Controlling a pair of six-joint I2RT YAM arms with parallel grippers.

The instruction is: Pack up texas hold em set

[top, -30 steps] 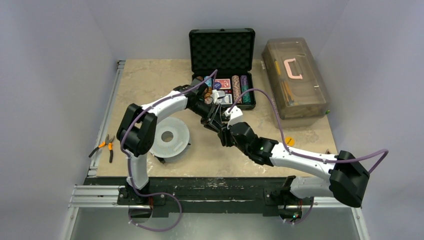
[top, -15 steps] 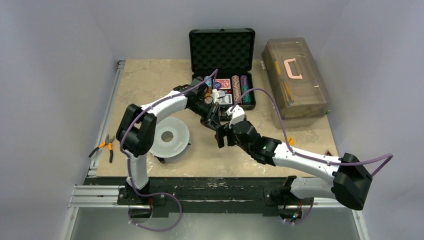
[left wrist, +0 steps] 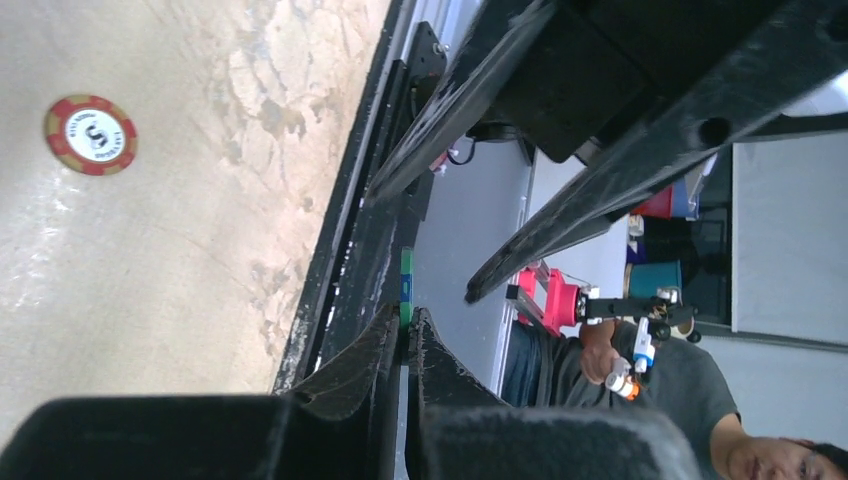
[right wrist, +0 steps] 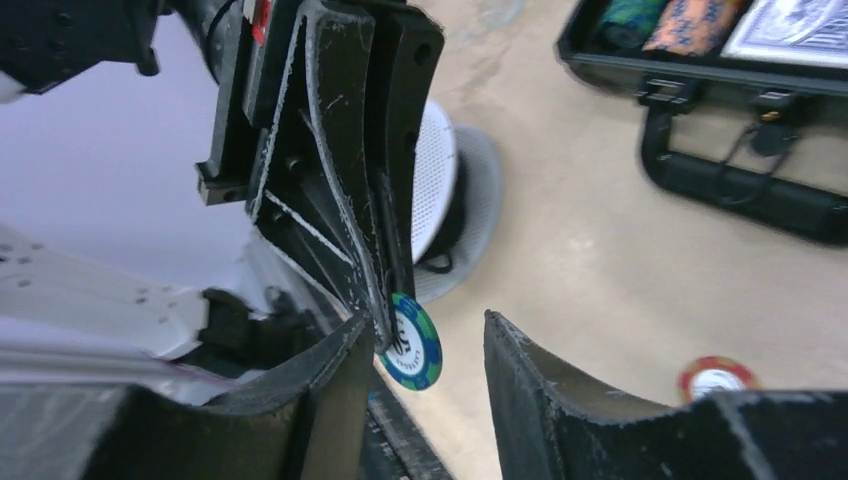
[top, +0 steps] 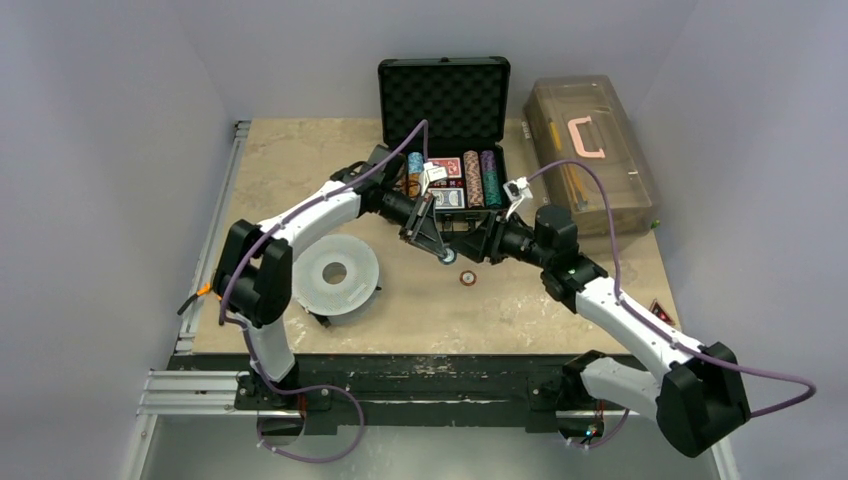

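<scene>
The black briefcase [top: 444, 95] stands open at the far middle of the table [top: 290, 170], its foam-lined lid upright and its handle facing the arms. In its tray lie rows of coloured poker chips [top: 473, 180] on edge and two card decks [top: 447, 167], the farther one red-backed. In front of the case, above the table, the left gripper [top: 443, 252] is clenched on the rim of a green-and-blue chip [right wrist: 410, 342] with a white centre; the mark on it is too blurred to read. The right gripper [right wrist: 428, 325] faces it with its jaws apart on either side of that chip; whether a finger touches it cannot be told. A red chip [left wrist: 90, 134] lies flat on the table just beside the grippers, its white centre bearing a dark S-like sign, the ring of lettering too small to read. A perforated grey-white disc [top: 336, 272] sits left of the grippers, a translucent brown toolbox [top: 590, 155] with a pink handle right of the case, and orange-handled pliers [top: 204, 290] at the table's left edge, mostly hidden by the left arm.
</scene>
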